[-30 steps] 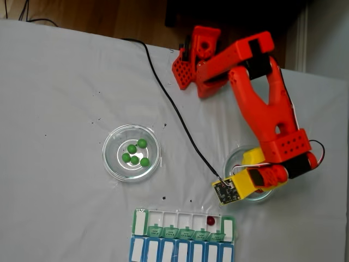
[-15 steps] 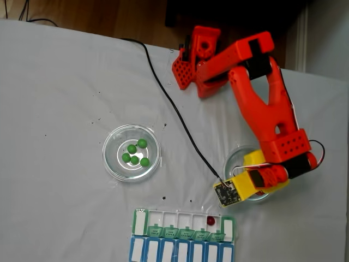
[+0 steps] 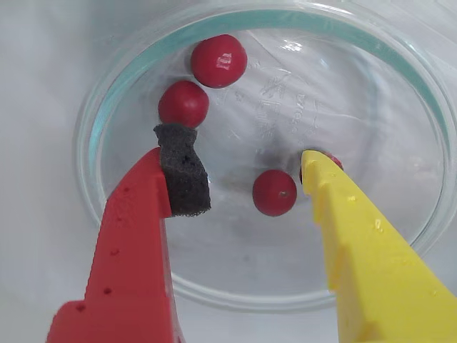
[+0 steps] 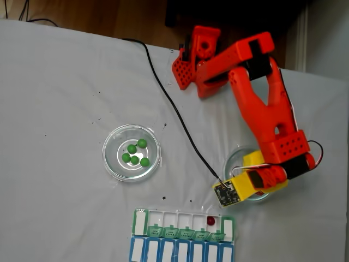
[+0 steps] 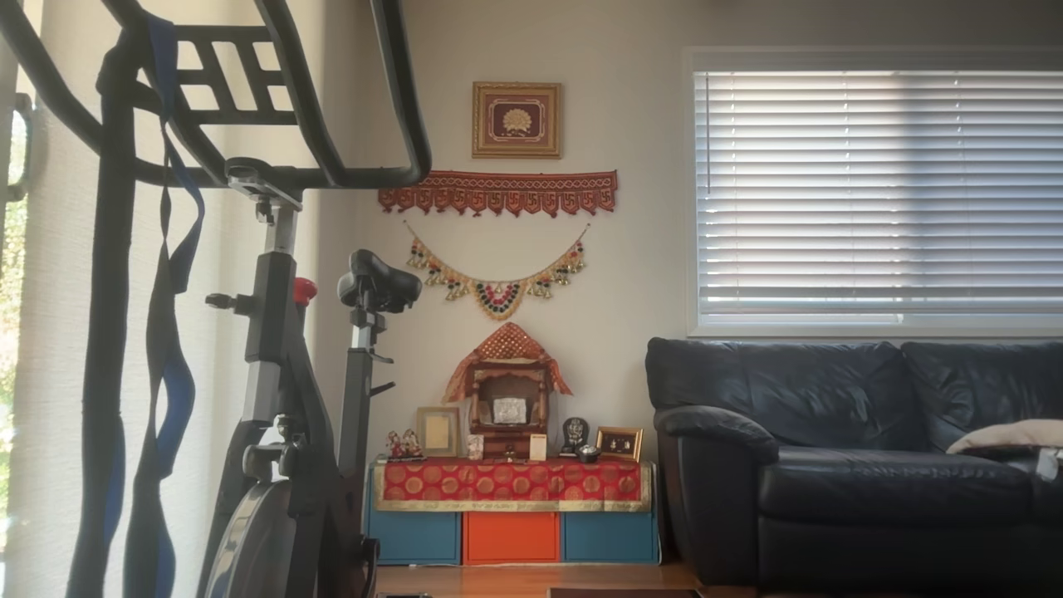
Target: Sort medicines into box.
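Note:
In the wrist view my gripper (image 3: 244, 153) hangs open inside a clear glass dish (image 3: 128, 86). Its red finger with a black foam pad (image 3: 182, 171) is on the left and its yellow finger (image 3: 343, 214) on the right. One dark red medicine ball (image 3: 274, 192) lies between them, nearer the yellow finger. Two more red balls (image 3: 218, 61) (image 3: 183, 103) lie beyond the pad, and another (image 3: 334, 162) peeks out behind the yellow tip. In the fixed view the box (image 4: 182, 224) holds one red ball (image 4: 210, 220). Several green balls (image 4: 134, 153) sit in the left dish (image 4: 112, 164).
The orange arm (image 4: 262, 109) reaches over the right dish (image 4: 232, 161) in the fixed view, and its black cable (image 4: 174, 109) trails across the white cloth. A blue-lidded organiser row (image 4: 180, 252) lies against the green one at the bottom edge. The other view looks into a living room.
The arm has hardly moved and stays over the right dish. Balls and organiser are where they were.

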`<control>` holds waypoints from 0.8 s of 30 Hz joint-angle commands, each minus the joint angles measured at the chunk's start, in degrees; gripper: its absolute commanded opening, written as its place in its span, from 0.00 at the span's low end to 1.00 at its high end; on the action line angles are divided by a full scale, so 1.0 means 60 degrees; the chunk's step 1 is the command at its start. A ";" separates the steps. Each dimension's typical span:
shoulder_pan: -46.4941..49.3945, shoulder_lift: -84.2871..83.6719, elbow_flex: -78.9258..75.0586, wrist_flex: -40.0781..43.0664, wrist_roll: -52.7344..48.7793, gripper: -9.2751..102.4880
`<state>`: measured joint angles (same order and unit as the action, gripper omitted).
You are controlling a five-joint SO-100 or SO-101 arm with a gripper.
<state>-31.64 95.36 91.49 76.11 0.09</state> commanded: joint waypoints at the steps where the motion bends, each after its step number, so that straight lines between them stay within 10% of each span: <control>1: -0.0073 0.0132 -0.0117 -0.0132 -0.0117 0.29; 24: 0.0000 0.0088 0.0161 -0.0615 -0.0278 0.28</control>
<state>-31.64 94.31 93.16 72.95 -0.79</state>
